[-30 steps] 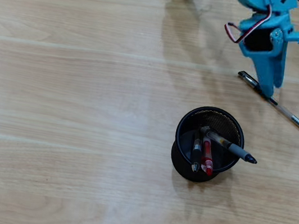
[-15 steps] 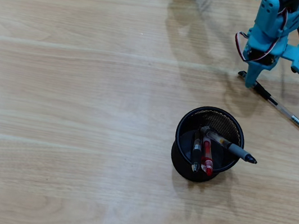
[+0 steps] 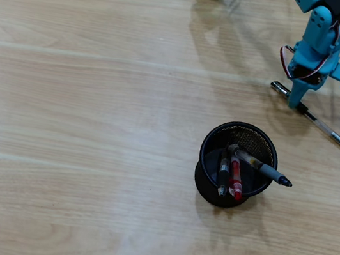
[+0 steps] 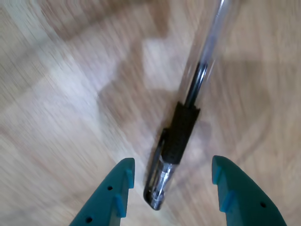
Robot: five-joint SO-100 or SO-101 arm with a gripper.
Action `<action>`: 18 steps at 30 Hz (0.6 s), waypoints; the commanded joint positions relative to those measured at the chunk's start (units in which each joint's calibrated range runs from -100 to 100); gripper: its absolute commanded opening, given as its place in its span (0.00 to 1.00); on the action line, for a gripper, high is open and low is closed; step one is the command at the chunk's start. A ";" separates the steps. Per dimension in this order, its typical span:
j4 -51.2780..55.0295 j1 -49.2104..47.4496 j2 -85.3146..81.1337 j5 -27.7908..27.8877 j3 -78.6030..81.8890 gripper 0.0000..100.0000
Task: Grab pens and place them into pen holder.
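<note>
Three pens are already lodged in the pen holder [image 3: 236, 164]: a black pen [image 3: 222, 173] and a red pen [image 3: 235, 177] stand inside it, and a grey pen [image 3: 261, 166] is propped across its rim, its tip jutting out to the right in the overhead view. The last pen [image 3: 325, 128] is seen lying flat on the table [image 3: 82, 107], up and to the right of the pen holder and well apart from it, its clear barrel pointing away.

The gripper [image 4: 171, 176] is held low over the black-capped end of that pen. In the wrist view the jaws are spread wide, one on each side of the capped end; nothing is gripped, and neither finger appears to be touching the pen.

Risk is judged to lie mainly in the grasp point. The pen is straddled close to its end, not its middle, so if it is closed on there it could tilt or swing when lifted, or slip out. A finger brushed against it during descent could also roll it aside. At release, the propped grey pen could be knocked off the rim.
</note>
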 commanded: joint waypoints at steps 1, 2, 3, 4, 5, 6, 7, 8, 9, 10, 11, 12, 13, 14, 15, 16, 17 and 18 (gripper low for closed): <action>-0.36 -0.58 1.53 -0.45 -6.10 0.19; -0.36 -0.91 2.21 -0.45 -7.00 0.19; -0.36 -0.99 2.80 -0.45 -7.73 0.19; -0.36 -0.99 3.39 -0.45 -8.09 0.19; -0.36 -1.07 3.98 -0.45 -8.36 0.19; -0.45 -1.15 4.49 -0.45 -8.45 0.19; -0.45 -1.15 4.99 -0.45 -8.45 0.19; -0.53 -1.15 5.42 -0.45 -8.45 0.19; -0.53 -1.15 5.84 -0.45 -8.45 0.19; -0.53 -1.07 6.18 -0.45 -8.36 0.19; -0.53 -1.07 6.60 -0.45 -8.18 0.19; -0.53 -1.07 6.85 -0.45 -8.00 0.19; -0.53 -0.99 7.11 -0.45 -7.82 0.18; -0.53 -0.99 7.36 -0.45 -7.73 0.17; -0.53 -0.91 7.70 -0.50 -7.64 0.15; -0.53 -0.83 8.12 -0.60 -7.64 0.14; -0.53 -0.75 8.46 -1.18 -7.64 0.13; -0.53 -0.75 8.63 -1.81 -7.64 0.12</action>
